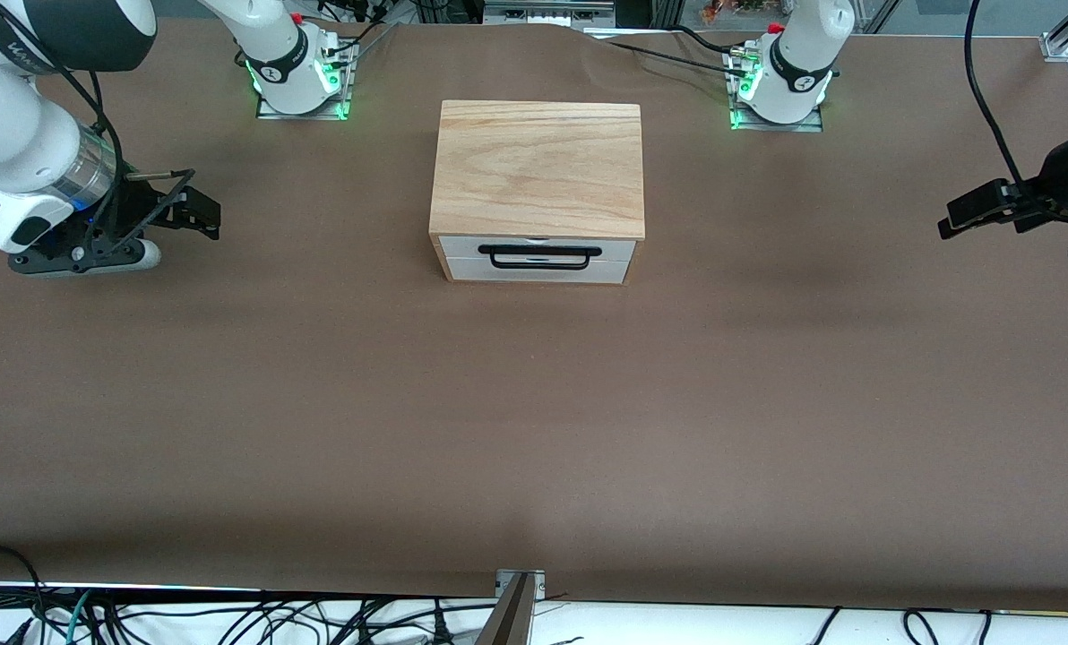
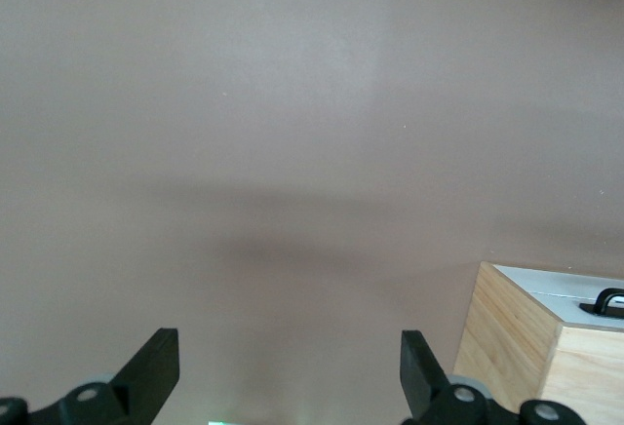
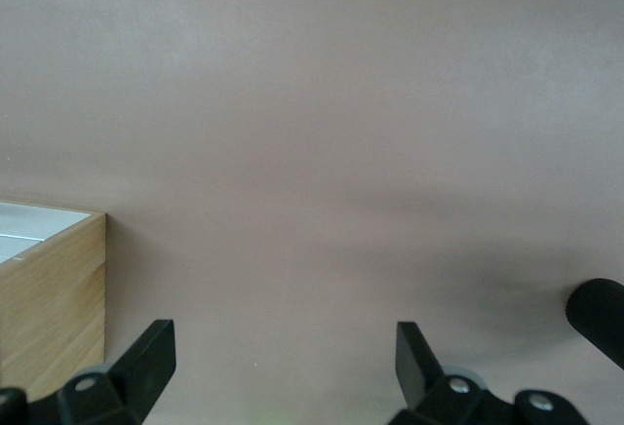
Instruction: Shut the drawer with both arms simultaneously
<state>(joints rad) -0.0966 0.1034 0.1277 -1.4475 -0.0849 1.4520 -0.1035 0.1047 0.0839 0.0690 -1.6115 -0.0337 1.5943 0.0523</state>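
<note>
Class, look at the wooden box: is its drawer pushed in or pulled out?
Pushed in. The drawer has its white front flush with the oak casing, and none of its floor shows.

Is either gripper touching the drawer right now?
Apart. The front view shows bare table between the drawer and both the left gripper and the right gripper, each open near its own end.

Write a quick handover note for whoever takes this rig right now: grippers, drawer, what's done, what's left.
Left gripper: open, empty, over bare table toward the left arm's end, clear of the box.
Right gripper: open, empty, over bare table toward the right arm's end.
Drawer: in the oak casing mid-table, white front about flush, black handle facing the front camera.
Done: the drawer looks closed.
Left: apparently nothing; check the front sits fully home.
</note>
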